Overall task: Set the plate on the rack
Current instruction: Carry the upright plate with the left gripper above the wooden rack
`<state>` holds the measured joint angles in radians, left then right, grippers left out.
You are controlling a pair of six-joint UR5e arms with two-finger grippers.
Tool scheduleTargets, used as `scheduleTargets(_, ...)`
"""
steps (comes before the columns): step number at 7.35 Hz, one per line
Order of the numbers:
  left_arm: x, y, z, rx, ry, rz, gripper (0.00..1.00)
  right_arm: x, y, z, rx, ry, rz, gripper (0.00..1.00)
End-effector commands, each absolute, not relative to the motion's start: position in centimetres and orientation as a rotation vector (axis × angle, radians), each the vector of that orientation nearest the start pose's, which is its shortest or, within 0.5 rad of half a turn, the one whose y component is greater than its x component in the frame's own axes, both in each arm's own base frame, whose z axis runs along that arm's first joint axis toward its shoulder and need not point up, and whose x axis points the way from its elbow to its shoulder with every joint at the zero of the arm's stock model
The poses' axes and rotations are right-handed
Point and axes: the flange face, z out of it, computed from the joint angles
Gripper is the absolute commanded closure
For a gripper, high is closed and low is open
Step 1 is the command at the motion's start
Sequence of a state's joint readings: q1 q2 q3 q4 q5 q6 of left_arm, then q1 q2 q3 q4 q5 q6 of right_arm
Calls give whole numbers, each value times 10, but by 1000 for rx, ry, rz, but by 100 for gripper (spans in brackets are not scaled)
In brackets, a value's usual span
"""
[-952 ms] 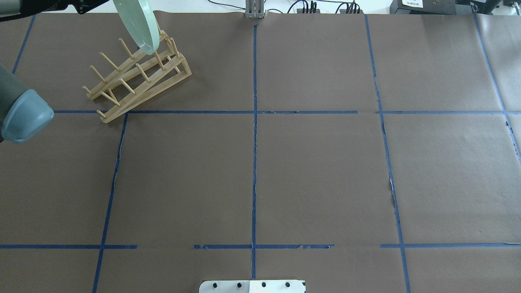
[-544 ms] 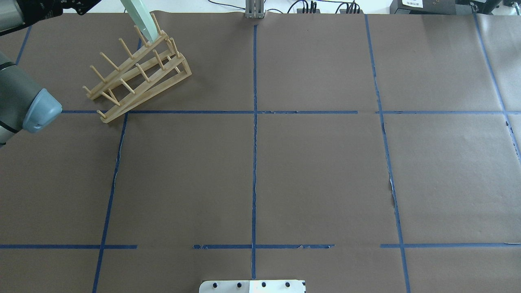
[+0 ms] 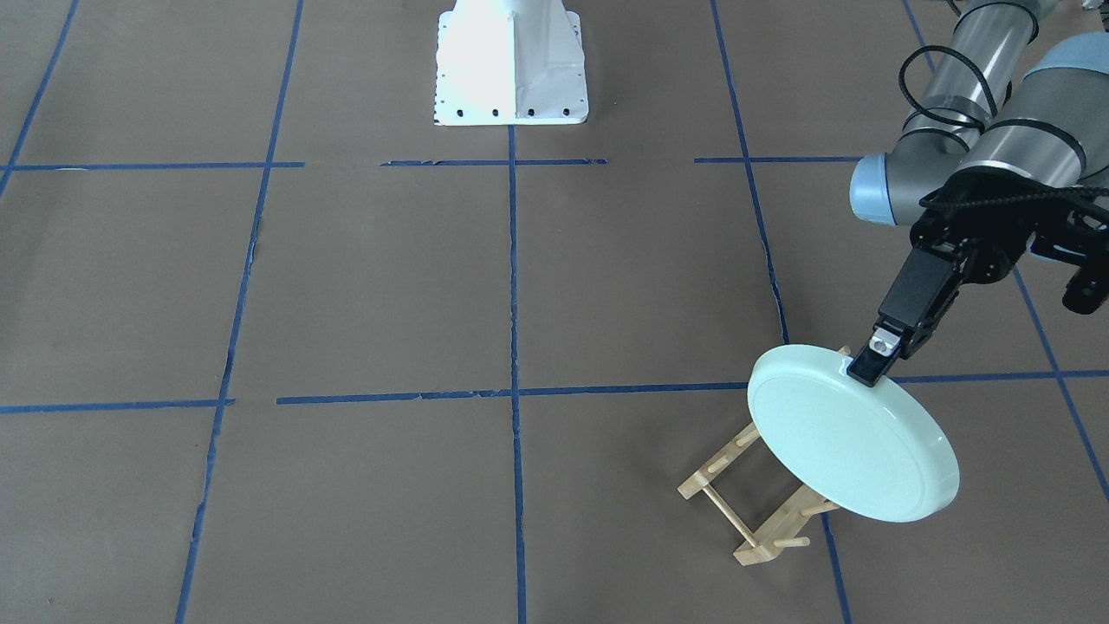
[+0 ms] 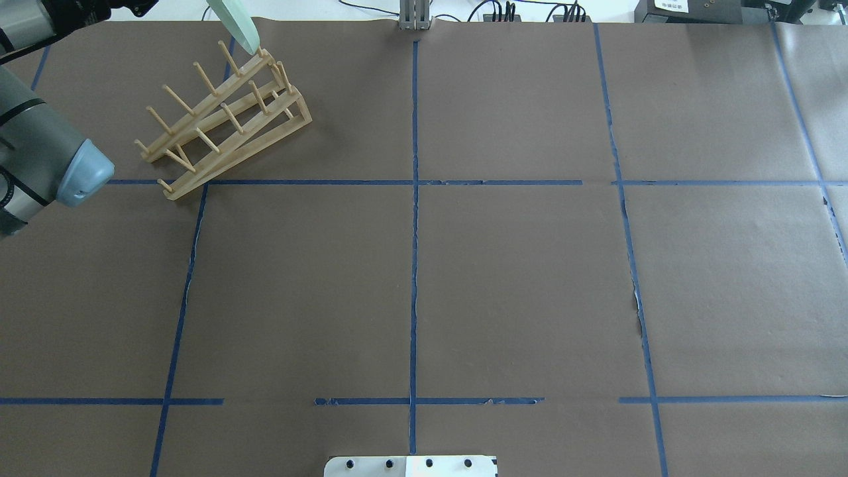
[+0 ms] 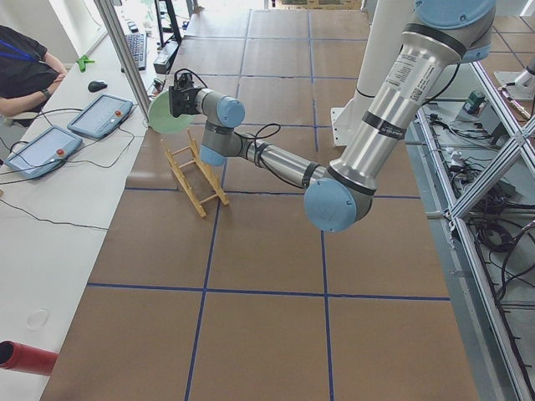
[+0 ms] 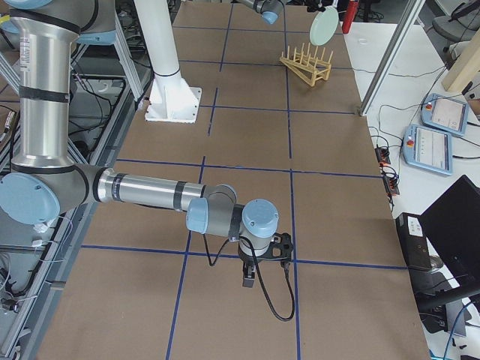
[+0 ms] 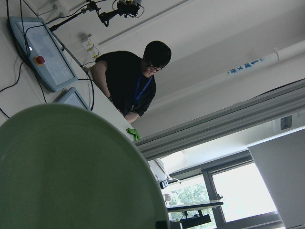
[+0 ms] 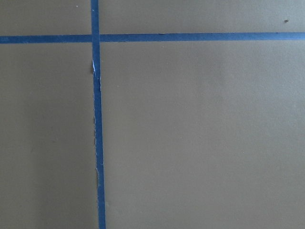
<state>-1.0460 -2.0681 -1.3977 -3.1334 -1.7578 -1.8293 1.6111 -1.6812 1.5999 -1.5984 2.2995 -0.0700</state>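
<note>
Exterior front-facing view: finding the rack (image 3: 755,549) nearest, lying slantwise on the surface (image 3: 390,286); hanging tilted over it, the plate (image 3: 853,433), reaching nearward from the left claw (image 3: 871,364); clamping tight on the plate's far rim.

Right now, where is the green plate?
In the front-facing view it is at the lower right, on the robot's left side: the plate hangs tilted over the rack, its upper rim pinched by the left gripper.
</note>
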Motion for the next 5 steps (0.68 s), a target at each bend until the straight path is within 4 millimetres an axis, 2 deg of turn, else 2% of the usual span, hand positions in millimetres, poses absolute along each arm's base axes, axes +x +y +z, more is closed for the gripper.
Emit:
scheduleTargets(1, 229, -623, 291, 612, 1822, -723, 100, 84, -432, 701, -64, -732, 12, 0)
scheduleTargets(5, 239, -639, 297, 608, 1796, -739, 100, 84, -432, 701, -64, -732, 12, 0)
